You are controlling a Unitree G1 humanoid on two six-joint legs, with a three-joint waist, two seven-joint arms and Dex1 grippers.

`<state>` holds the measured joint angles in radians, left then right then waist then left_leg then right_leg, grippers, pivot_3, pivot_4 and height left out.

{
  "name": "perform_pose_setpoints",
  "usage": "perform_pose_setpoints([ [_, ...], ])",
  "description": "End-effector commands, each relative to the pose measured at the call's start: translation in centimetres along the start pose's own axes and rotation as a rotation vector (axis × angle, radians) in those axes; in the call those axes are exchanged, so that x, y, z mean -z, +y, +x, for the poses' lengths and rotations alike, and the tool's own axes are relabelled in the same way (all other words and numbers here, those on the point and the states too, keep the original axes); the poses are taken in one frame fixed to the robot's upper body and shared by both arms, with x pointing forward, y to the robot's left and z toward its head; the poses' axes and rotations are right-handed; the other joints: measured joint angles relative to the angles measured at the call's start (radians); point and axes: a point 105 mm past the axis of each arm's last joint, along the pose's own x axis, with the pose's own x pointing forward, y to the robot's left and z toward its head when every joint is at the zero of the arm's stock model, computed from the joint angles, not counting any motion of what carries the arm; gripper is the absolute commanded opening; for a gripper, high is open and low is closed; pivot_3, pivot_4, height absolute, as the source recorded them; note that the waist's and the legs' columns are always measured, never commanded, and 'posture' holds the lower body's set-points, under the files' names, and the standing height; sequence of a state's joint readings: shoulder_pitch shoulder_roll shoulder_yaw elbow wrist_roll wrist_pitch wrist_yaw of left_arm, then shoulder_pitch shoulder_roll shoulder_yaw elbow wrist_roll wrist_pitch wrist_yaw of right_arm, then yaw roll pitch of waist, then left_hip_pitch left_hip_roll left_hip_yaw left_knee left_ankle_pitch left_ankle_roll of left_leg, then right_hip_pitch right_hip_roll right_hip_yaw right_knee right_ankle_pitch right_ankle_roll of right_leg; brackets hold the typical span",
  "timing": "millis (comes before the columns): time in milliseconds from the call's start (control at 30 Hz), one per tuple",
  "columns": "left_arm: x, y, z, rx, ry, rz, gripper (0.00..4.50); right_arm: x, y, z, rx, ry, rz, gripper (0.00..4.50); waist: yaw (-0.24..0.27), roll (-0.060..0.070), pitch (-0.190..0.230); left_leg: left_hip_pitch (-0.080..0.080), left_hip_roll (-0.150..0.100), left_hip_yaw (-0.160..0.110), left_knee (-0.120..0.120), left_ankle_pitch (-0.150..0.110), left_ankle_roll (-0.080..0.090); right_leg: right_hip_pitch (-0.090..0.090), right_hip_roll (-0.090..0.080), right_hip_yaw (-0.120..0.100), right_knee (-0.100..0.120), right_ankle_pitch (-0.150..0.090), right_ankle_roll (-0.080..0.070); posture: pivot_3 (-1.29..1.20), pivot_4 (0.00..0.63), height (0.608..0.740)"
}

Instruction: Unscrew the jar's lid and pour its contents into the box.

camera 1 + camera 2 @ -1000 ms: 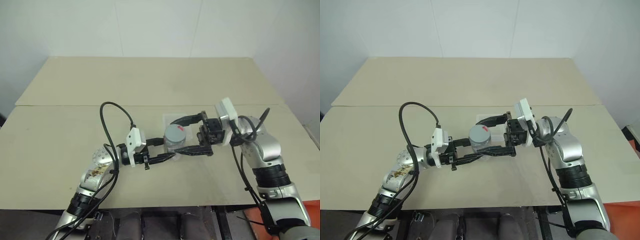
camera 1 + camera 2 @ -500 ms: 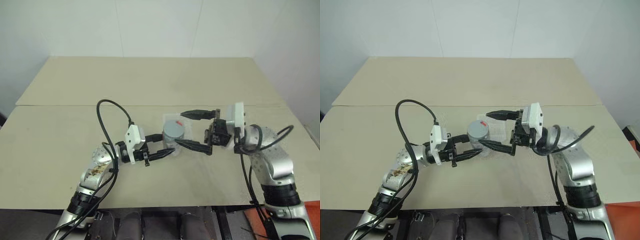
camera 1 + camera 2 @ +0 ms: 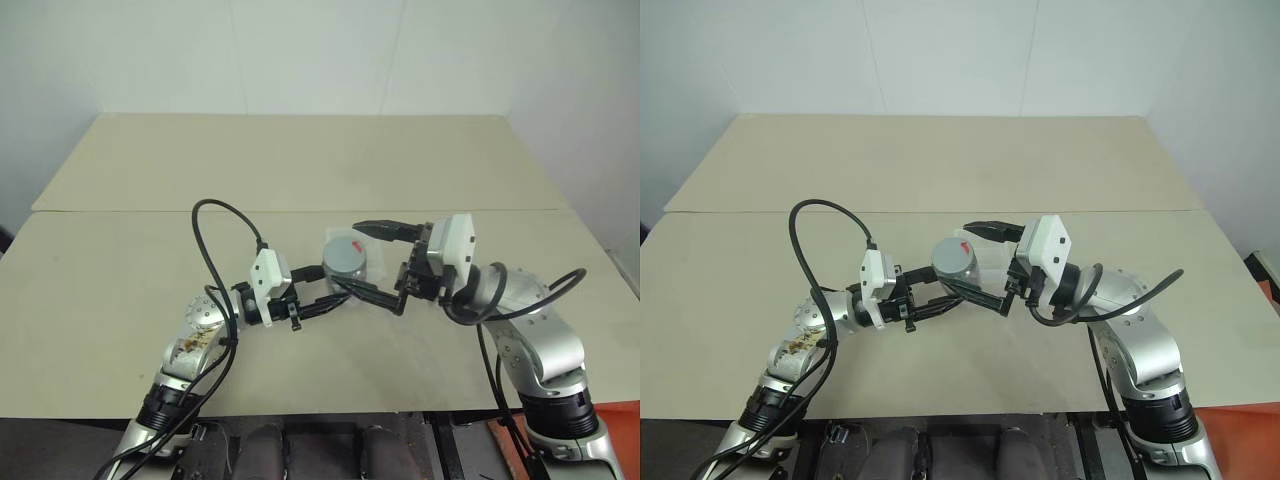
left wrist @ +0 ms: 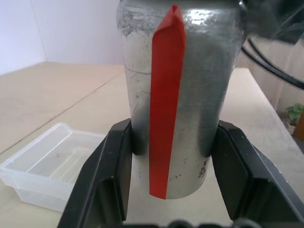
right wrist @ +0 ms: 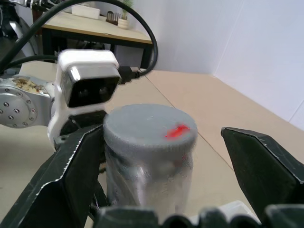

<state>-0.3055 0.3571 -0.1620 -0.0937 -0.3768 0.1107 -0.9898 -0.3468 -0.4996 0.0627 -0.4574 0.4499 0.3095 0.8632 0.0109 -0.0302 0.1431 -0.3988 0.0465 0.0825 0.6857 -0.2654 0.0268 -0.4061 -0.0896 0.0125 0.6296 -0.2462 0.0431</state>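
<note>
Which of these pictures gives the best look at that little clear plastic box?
The left wrist view: the box sits in the open on the table beside the jar, so its rim and ribbed bottom are clear. In the eye views it lies mostly hidden behind the jar and the right gripper; the right wrist view catches just a pale edge.

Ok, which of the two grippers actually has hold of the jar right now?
The left gripper: its black fingers clamp the jar low on its sides. The right gripper stands wide open around the lid, not gripping it.
</note>
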Motion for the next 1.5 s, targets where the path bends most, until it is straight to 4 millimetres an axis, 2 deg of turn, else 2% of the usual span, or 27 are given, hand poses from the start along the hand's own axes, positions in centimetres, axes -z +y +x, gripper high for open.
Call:
perform_pose_setpoints([
  [33, -0.6, -0.1, 0.2, 0.002, -0.017, 0.021, 2.11, -1.6, 0.2, 0.3, -0.014, -0.047, -0.062, 4.49, 0.0, 0.0, 0.0, 0.0, 0.0, 0.0, 0.0, 0.0, 0.0, 0.0, 0.0, 0.0, 0.0, 0.0, 0.0, 0.0, 0.15, 0.74],
  [300, -0.4, -0.1, -0.1, -0.005, -0.01, 0.023, 2.11, -1.8, -0.3, -0.6, -0.007, -0.051, -0.043, 4.49, 0.0, 0.0, 0.0, 0.0, 0.0, 0.0, 0.0, 0.0, 0.0, 0.0, 0.0, 0.0, 0.0, 0.0, 0.0, 0.0, 0.15, 0.74],
  [567, -0.5, -0.2, 0.2, 0.0, -0.017, 0.024, 2.11, -1.8, -0.3, 0.7, -0.006, -0.054, -0.048, 4.49, -0.002, 0.0, 0.0, 0.0, 0.0, 0.0, 0.0, 0.0, 0.0, 0.0, 0.0, 0.0, 0.0, 0.0, 0.0, 0.0, 0.15, 0.74],
  [767, -0.5, -0.2, 0.2, 0.001, -0.018, 0.023, 2.11, -1.5, -0.8, 0.9, 0.013, -0.039, -0.051, 4.49, 0.0, 0.0, 0.0, 0.0, 0.0, 0.0, 0.0, 0.0, 0.0, 0.0, 0.0, 0.0, 0.0, 0.0, 0.0, 0.0, 0.15, 0.74],
  [1033, -0.4, -0.2, 0.1, -0.001, -0.015, 0.024, 2.11, -1.4, -1.3, -0.1, 0.029, -0.018, -0.049, 4.49, 0.0, 0.0, 0.0, 0.0, 0.0, 0.0, 0.0, 0.0, 0.0, 0.0, 0.0, 0.0, 0.0, 0.0, 0.0, 0.0, 0.15, 0.74],
  [1500, -0.2, 0.1, 0.1, -0.004, -0.013, 0.022, 2.11, -1.2, -1.1, -1.9, 0.043, 0.013, -0.039, 4.49, 0.0, 0.0, 0.0, 0.0, 0.0, 0.0, 0.0, 0.0, 0.0, 0.0, 0.0, 0.0, 0.0, 0.0, 0.0, 0.0, 0.15, 0.74],
])
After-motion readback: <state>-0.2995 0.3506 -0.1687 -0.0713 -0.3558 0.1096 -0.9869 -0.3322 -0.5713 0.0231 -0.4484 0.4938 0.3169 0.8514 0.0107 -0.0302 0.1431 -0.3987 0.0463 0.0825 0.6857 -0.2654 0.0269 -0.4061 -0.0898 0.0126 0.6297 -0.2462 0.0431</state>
